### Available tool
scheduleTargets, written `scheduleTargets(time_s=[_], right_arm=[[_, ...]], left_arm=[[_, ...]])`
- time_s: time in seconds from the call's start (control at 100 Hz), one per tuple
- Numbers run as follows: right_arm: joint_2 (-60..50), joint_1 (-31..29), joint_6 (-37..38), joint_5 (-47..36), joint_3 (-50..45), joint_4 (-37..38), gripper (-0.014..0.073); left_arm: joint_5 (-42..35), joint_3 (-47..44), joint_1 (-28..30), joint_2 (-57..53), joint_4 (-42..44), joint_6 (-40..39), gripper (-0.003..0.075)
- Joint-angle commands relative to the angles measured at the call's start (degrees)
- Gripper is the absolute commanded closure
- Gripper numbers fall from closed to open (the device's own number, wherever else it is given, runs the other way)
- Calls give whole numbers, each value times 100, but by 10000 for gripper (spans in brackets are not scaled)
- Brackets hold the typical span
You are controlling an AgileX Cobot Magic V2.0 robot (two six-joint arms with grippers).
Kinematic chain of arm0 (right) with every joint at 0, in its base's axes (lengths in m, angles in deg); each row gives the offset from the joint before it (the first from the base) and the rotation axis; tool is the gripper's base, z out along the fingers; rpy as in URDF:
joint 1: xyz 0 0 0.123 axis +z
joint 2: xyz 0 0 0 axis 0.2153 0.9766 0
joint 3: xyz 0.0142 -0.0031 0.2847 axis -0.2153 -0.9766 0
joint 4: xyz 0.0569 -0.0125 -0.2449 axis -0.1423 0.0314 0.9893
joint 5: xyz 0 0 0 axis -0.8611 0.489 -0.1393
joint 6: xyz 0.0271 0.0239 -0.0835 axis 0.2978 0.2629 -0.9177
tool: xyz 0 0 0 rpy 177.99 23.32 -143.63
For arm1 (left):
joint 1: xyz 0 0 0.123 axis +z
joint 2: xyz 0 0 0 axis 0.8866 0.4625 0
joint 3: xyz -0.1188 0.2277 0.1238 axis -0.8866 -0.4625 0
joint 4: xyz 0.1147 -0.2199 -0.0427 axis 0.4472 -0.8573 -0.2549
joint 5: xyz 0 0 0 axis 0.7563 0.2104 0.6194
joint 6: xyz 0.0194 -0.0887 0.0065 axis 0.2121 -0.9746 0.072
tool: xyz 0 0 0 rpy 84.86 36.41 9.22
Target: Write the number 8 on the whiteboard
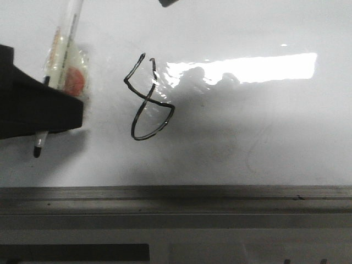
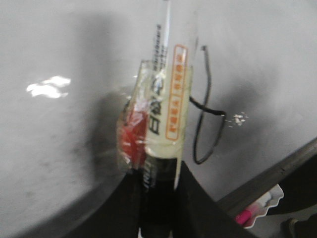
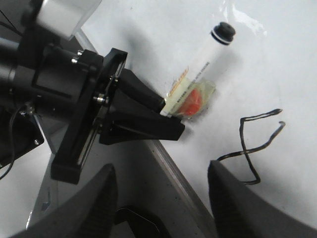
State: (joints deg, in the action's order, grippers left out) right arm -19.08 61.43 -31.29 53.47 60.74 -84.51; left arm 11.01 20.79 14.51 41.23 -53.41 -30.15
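Left end effector (image 1: 41, 113) grasping one marker (image 1: 65, 38), one number 8 (image 1: 147, 99) on whiteboard (image 1: 264, 126) — right end effector (image 3: 163, 198) released

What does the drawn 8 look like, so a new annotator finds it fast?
Start from the whiteboard, the glossy white surface above the grey frame edge. Just left of the bright glare patch, right of the marker in the left gripper, sits the number 8. It is the only crisp black line: slanted, angular open top, rounder bottom loop.

A hand-drawn number 8 (image 1: 147, 99) is written on the whiteboard (image 1: 264, 137). Some printed characters on the marker's label (image 2: 166, 94) are too blurred to be read.
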Motion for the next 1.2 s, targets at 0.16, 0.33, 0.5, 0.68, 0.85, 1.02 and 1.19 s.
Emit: scheduleTargets(time_s=[0.16,0.33,0.5,0.68,0.85,1.02,1.19], right_arm=[[-116,-24,-29,-261,152,30,230],[-116,-24,-29,-200,148,20,230],[-116,-24,-29,-47,148,-15,230],[-116,-24,-29,3,148,-20,230],[-116,-24,-29,82,148,-20,230],[-129,-24,-29,3,148,-20,230],[-129,-24,-29,-154,148,-20,230]], left_arm=[[-689,161,213,-87,-751,-56,741],[-583,161,213,-76,-751,-56,741],[-519,161,213,52,-737,-56,741],[-258,161,213,225,-737,-60,668],[-416,161,213,248,-737,-80,304],[-393,161,213,248,-855,-108,213],[-150,161,213,148,-818,-108,213]])
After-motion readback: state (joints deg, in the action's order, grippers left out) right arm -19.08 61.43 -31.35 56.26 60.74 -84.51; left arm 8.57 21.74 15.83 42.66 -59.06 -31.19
